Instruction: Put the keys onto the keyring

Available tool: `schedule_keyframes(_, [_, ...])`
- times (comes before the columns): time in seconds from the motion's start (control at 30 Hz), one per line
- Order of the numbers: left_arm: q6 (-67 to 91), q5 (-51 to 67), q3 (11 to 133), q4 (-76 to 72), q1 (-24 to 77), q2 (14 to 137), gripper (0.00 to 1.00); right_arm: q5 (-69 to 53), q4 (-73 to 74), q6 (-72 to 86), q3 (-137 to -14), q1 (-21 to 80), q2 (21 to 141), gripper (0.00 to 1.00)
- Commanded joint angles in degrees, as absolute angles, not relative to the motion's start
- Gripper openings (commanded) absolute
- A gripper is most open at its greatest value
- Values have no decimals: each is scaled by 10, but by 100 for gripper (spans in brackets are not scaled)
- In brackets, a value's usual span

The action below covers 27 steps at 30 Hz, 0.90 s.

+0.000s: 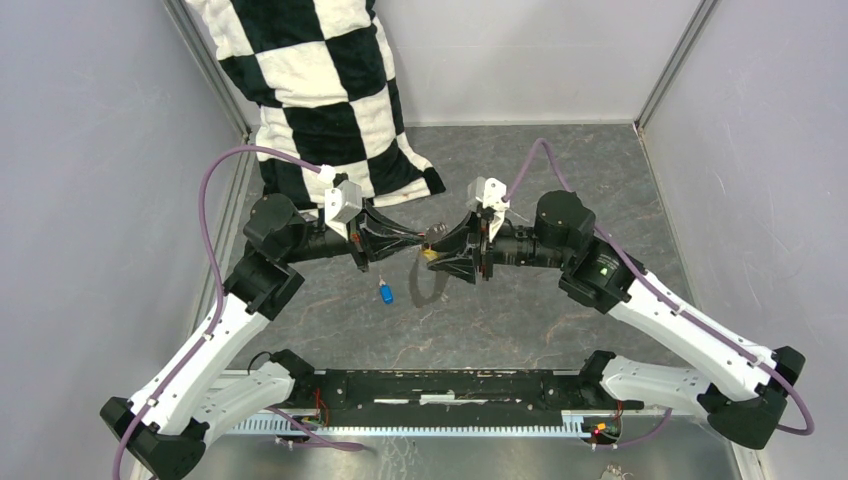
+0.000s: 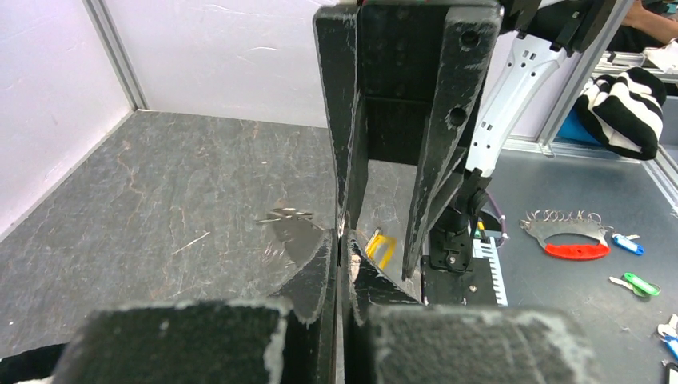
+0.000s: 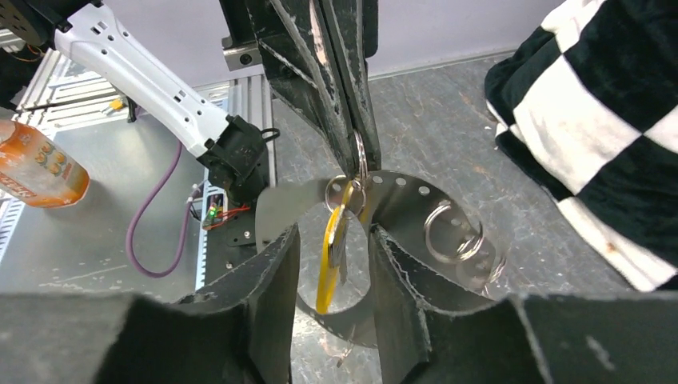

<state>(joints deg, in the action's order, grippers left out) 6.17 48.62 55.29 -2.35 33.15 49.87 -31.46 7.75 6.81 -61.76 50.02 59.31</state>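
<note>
The left fingers (image 3: 320,80) are clenched on the silver metal keyring (image 3: 400,196). The yellow-headed key (image 3: 329,256) seems to hang from it, between the released right fingers (image 3: 264,296). The blue-headed key (image 1: 386,292) lies on the grey bench (image 1: 560,320) at seven o'clock, not yet threaded.

Seen from above, the yellow-headed metal key (image 1: 428,256) is a speck, its blade too small to read. At the right wrist, the crescent-shaped silver metal keyring (image 3: 400,196) behind the key dips out of sight past the right gripper (image 3: 334,232). Above the key, the keyring's topmost loop vanishes inside the left gripper (image 3: 357,154). To the key's right, the black-and-white checked cloth (image 3: 592,128) runs off frame.
</note>
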Motion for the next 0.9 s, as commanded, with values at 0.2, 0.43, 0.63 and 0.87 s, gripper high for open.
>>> schedule_keyframes(0.2, [93, 512, 560, -62, 333, 493, 2, -295, 130, -13, -699, 492, 572, 45])
schedule_keyframes(0.43, [99, 539, 561, -63, 333, 494, 2, -322, 58, -1, -678, 490, 580, 43])
schedule_keyframes(0.63, [98, 548, 563, -58, 333, 493, 2, -346, 33, 24, -670, 489, 594, 37])
schedule_keyframes(0.87, [98, 547, 564, -62, 333, 496, 2, -354, 21, 36, -658, 487, 598, 26])
